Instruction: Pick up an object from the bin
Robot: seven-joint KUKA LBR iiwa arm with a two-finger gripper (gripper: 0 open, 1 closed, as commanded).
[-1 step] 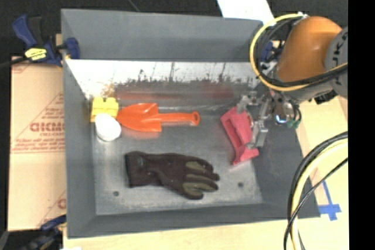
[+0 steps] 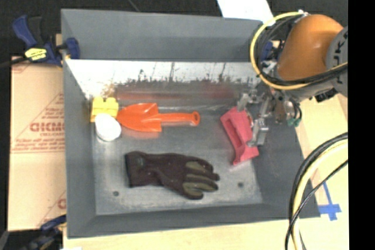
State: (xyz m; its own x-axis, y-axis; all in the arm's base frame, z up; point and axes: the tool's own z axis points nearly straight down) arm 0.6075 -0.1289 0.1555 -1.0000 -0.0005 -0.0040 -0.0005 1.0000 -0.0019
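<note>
the pink plastic piece [image 2: 236,129], bent at its near end, lies tilted at the right of the bin [image 2: 176,38]. the hand [image 2: 258,129] sits right against its right edge; whether it is apart or clamped on the piece cannot be told. to the left an orange toy shovel [image 2: 153,119] lies near the far wall, its blade touching a yellow block [image 2: 104,108] and a white round thing [image 2: 108,127]. nearer, a dark glove [image 2: 170,174] lies flat
</note>
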